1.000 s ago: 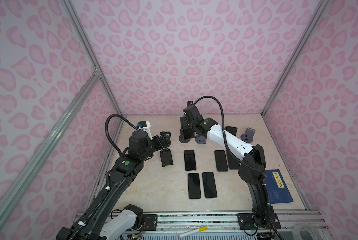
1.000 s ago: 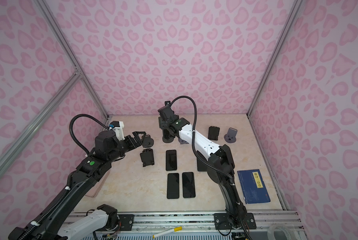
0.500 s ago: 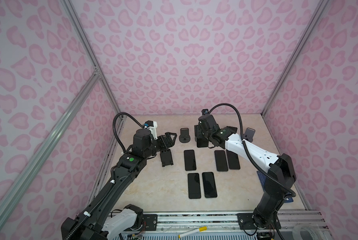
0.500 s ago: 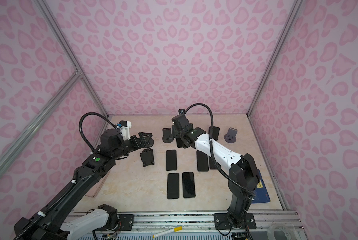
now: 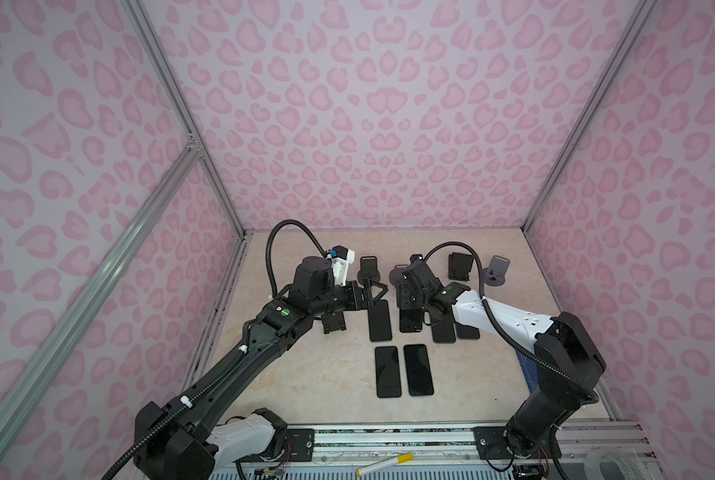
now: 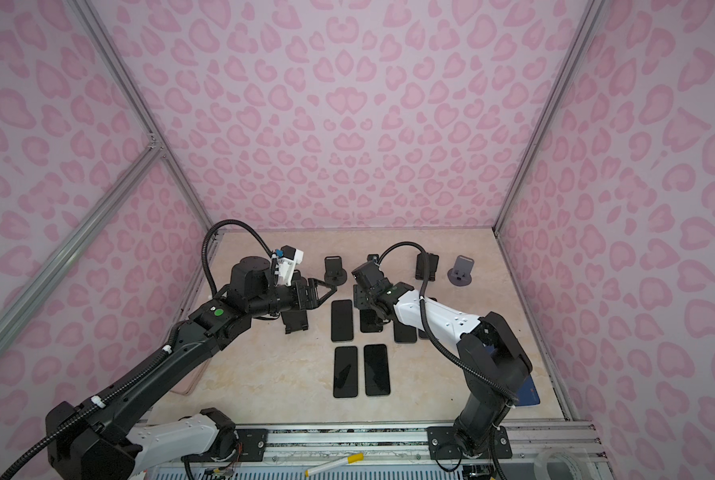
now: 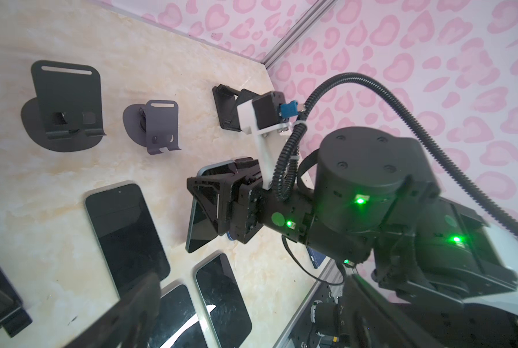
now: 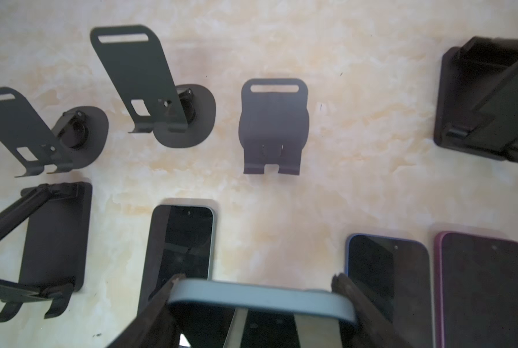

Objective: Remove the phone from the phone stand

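Right claw (image 7: 212, 205) pinches the phone (image 8: 260, 296) by its long sides, clear of the empty phone stand (image 8: 272, 126) & above the tabletop (image 8: 357, 105), prob. to lay it beside other phones (image 8: 179, 241), while left claw (image 5: 376, 293) hovers spread, holding nothing.

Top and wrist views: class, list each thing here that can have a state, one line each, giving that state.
right end effector: shut on the phone
phone: gripped, tilted, on no stand
left end effector: open, empty
other phones: five, flat on the table, screens up
stands: all those in view empty
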